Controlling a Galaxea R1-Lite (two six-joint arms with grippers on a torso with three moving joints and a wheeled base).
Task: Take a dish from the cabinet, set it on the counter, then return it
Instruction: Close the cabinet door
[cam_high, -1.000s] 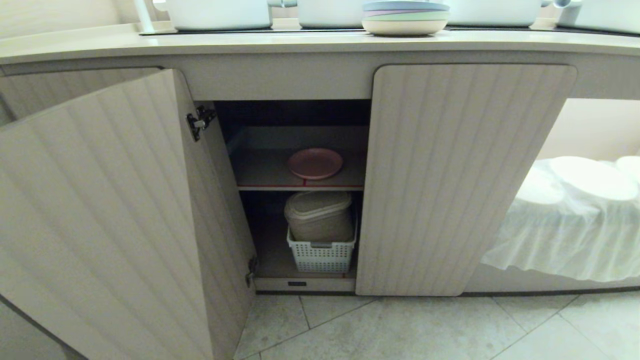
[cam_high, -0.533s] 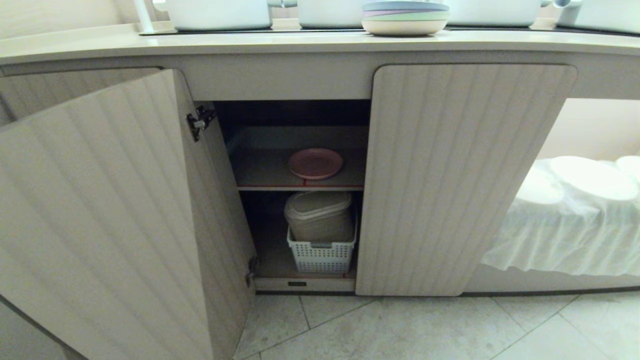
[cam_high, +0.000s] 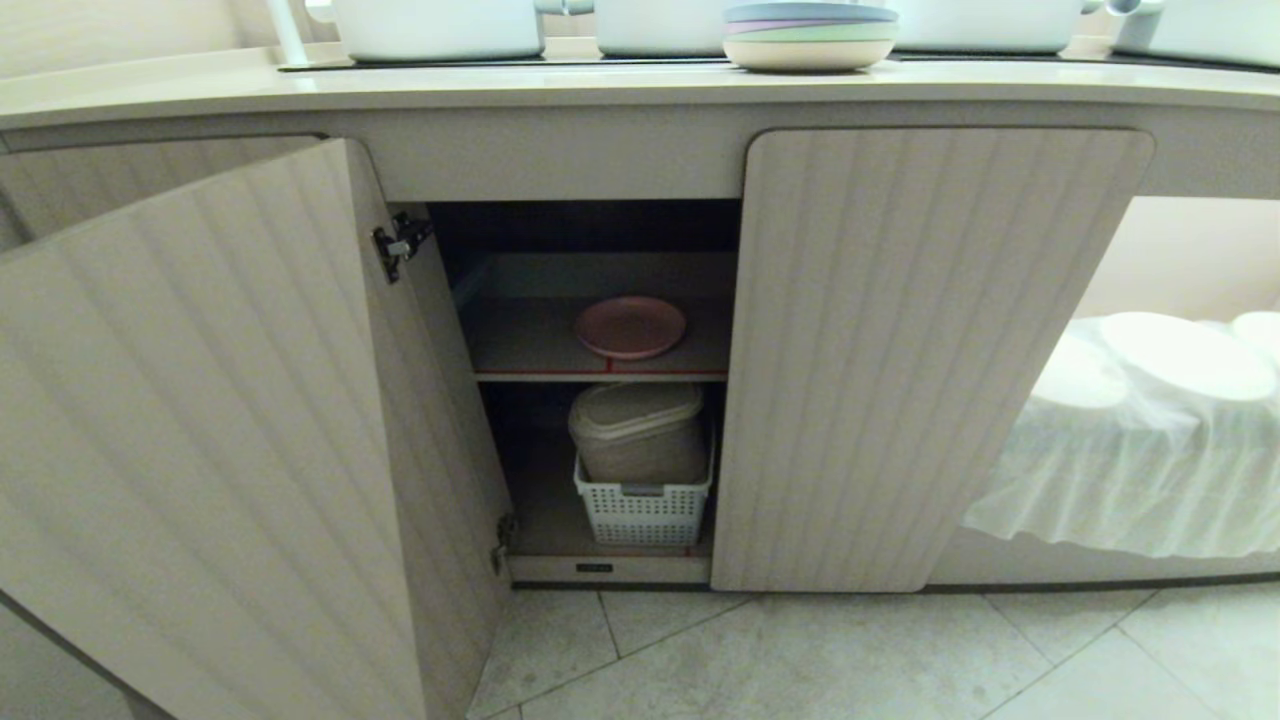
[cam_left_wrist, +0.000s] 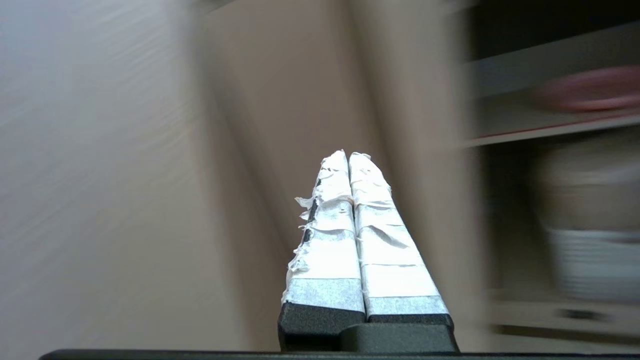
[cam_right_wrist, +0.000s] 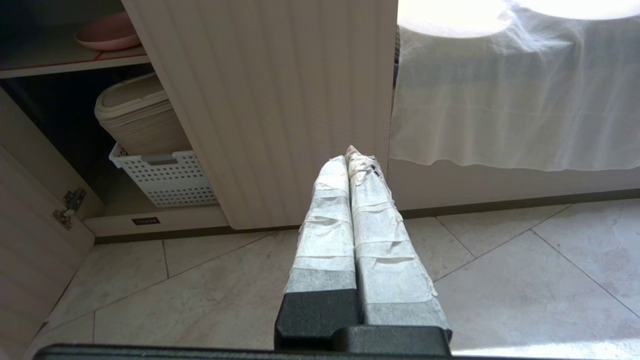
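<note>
Dish: the pink plate (cam_high: 630, 327) lies flat on the upper shelf (cam_high: 520, 350) inside the cabinet (cam_high: 940, 350), nearer the closed right door than the open left one.
Cabinet: left door (cam_high: 200, 440) swung wide open toward the camera, right door shut; the shelf has a red line along its pale front edge.
Below the shelf: a beige lidded container (cam_high: 638, 432) sits in a white perforated basket (cam_high: 645, 513) on the cabinet floor.
Counter: the cream counter (cam_high: 400, 85) runs above the cabinet and carries a stack of pastel plates (cam_high: 810, 35) and white pots (cam_high: 440, 25).
Right of the cabinet: an open recess with white cloth (cam_high: 1140, 470) draped over round plates.
Left pincer: (cam_left_wrist: 348, 156) pressed together, holding nothing, pointing at the open door's inner face, the shelf and plate off to one side; the wrist view is blurred.
Right pincer: (cam_right_wrist: 351, 156) pressed together, holding nothing, low over the tiled floor (cam_right_wrist: 500, 260), pointing at the shut door's lower edge.
</note>
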